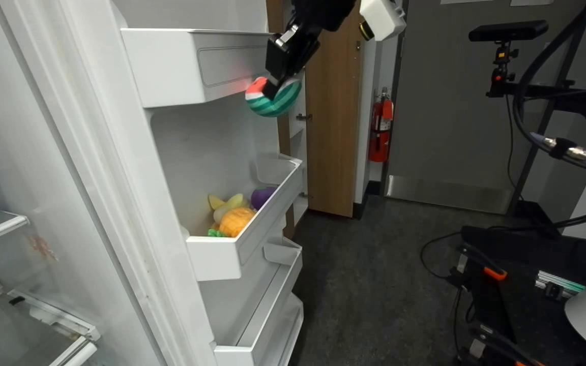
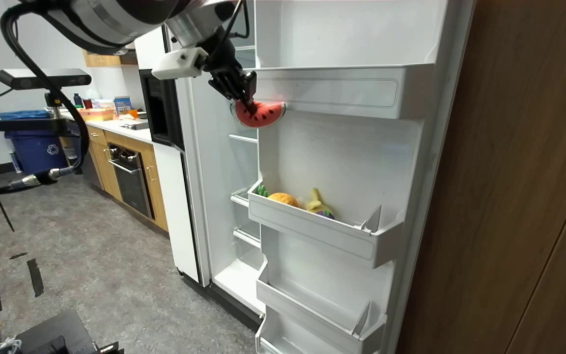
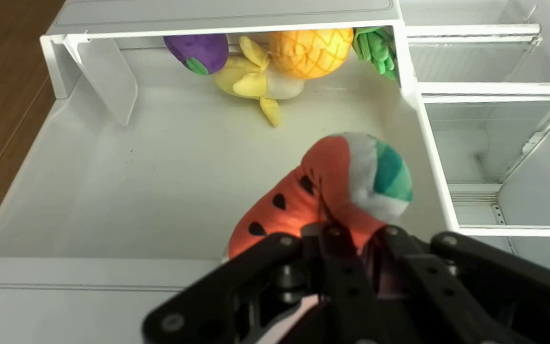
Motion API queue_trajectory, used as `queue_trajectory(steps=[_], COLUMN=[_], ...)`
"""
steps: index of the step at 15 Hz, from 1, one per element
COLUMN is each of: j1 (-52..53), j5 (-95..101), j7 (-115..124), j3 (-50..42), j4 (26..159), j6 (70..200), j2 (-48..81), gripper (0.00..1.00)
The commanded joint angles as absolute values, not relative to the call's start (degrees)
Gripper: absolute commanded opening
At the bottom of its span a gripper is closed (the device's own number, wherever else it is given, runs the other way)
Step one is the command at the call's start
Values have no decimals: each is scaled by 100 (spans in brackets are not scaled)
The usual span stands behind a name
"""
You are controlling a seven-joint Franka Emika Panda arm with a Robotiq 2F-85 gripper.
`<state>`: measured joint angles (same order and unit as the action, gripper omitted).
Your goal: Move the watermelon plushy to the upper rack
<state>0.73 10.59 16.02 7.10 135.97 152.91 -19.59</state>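
The watermelon plushy, red with dark seeds and a green-striped rim, shows in both exterior views [image 1: 279, 103] [image 2: 267, 115] and in the wrist view [image 3: 282, 208]. My gripper [image 1: 271, 87] [image 2: 252, 105] [image 3: 354, 234] is shut on it, pinching and folding it near its middle. The plushy hangs in the air in front of the fridge door, about level with the lower edge of the upper rack. The upper rack [image 1: 168, 66] [image 2: 332, 91] is the topmost white door tray; its front face shows at the bottom of the wrist view [image 3: 74, 301]. Its inside is hidden.
A lower white tray [image 1: 214, 256] [image 2: 307, 228] holds an orange pineapple toy [image 1: 237, 222] [image 3: 311, 52], a yellow banana toy [image 3: 251, 83] and a purple toy [image 3: 203, 50]. Another white tray [image 2: 307, 314] is below. Fridge shelves [image 3: 499, 91] stand beside the door. A wooden panel [image 2: 514, 172] adjoins it.
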Motion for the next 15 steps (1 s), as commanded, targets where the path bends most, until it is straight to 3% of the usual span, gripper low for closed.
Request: queue_trajectory(steps=[1, 2, 6, 7, 15], j1=[-29, -43, -38, -37, 226], j5=[994, 993, 996, 996, 777], j7=[1547, 1547, 1550, 1550, 1247], j3=[770, 768, 777, 778, 722], j4=[13618, 13630, 13630, 13630, 14006], j6=[15288, 15288, 15291, 15291, 15006], j2=[-1997, -2006, -1965, -1965, -2535], gripper=[2, 9, 9, 2, 2])
